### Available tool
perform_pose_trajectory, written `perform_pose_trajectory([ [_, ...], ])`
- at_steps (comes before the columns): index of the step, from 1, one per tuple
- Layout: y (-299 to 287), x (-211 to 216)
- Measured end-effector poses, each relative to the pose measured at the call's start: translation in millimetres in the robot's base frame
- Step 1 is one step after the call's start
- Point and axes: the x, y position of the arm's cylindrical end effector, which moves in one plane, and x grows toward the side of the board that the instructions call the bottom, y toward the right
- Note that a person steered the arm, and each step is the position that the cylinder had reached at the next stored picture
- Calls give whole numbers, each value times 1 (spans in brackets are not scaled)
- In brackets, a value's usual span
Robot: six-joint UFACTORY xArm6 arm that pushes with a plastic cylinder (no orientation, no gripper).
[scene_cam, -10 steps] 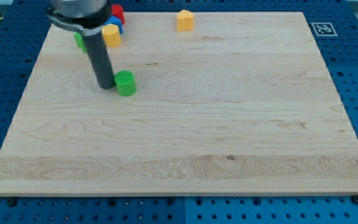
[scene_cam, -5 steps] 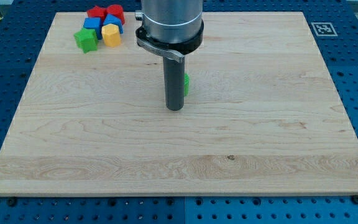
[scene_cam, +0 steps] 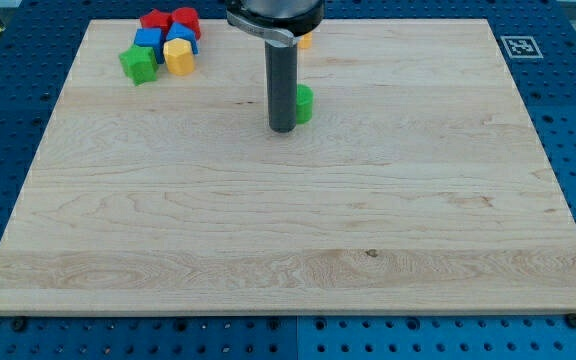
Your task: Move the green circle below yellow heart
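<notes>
The green circle (scene_cam: 304, 103) sits on the wooden board (scene_cam: 288, 220) in the upper middle, partly hidden by my rod. My tip (scene_cam: 283, 129) rests on the board right against the circle's left and lower side. The yellow heart (scene_cam: 306, 40) lies near the view's top edge, straight above the circle, mostly hidden behind the arm's body.
A cluster of blocks sits at the view's top left: a red block (scene_cam: 154, 19), another red block (scene_cam: 185, 21), two blue blocks (scene_cam: 148, 39), a green block (scene_cam: 137, 64) and a yellow block (scene_cam: 179, 56). A marker tag (scene_cam: 520, 46) lies at the top right.
The tip has pushed the green circle from the left to the right and then up toward the yellow heart. The arm's body now hides most of the heart.
</notes>
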Motion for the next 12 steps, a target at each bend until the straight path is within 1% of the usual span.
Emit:
perform_pose_trajectory([
  [2, 34, -2],
  [3, 34, -5],
  [7, 31, -54],
  [8, 30, -60],
  [9, 12, -60],
  [11, 8, -60],
  [12, 5, -87],
])
